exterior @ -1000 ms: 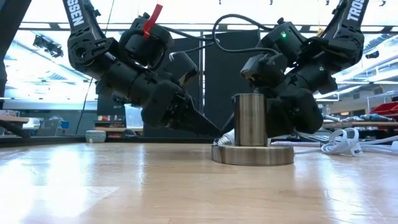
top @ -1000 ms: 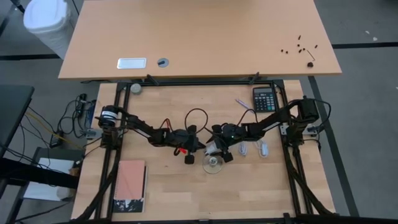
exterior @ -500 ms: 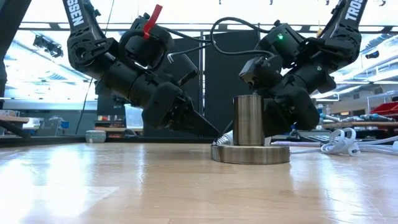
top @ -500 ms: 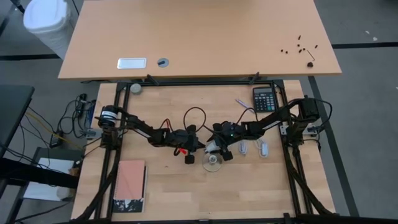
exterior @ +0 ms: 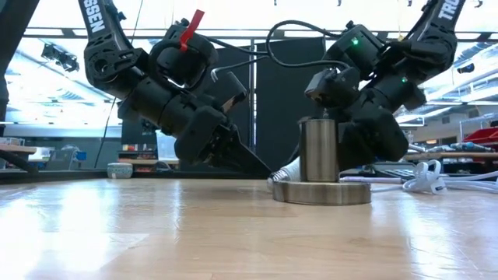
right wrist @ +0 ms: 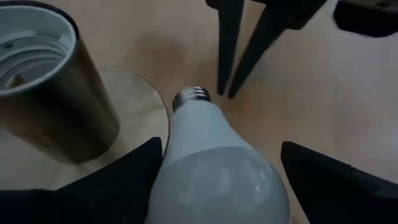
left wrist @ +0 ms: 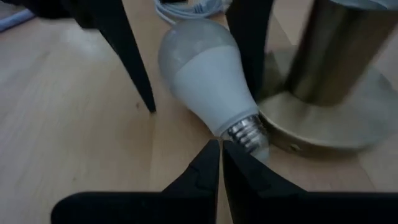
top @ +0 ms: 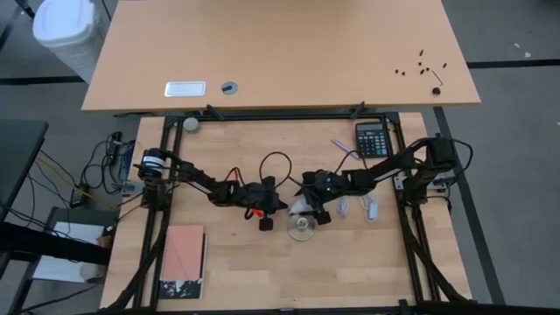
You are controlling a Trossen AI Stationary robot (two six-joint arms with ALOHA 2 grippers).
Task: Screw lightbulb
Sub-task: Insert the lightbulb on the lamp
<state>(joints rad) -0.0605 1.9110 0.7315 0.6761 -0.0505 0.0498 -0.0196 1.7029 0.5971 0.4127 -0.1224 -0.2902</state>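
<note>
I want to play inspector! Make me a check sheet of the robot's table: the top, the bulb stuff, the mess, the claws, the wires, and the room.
Surface: light wooden table, bare in front.
Job's things: lightbulb lies on its side, screw base beside the metal socket stand; the socket is empty.
Clutter: calculator at the back right, reddish notebook at the front left.
Grippers: left gripper shut, tips at the bulb's screw base; right gripper open around the bulb's globe.
Cables: white cord coiled right of the stand.
Surroundings: another wooden desk behind, white bin in the far left corner.
</note>
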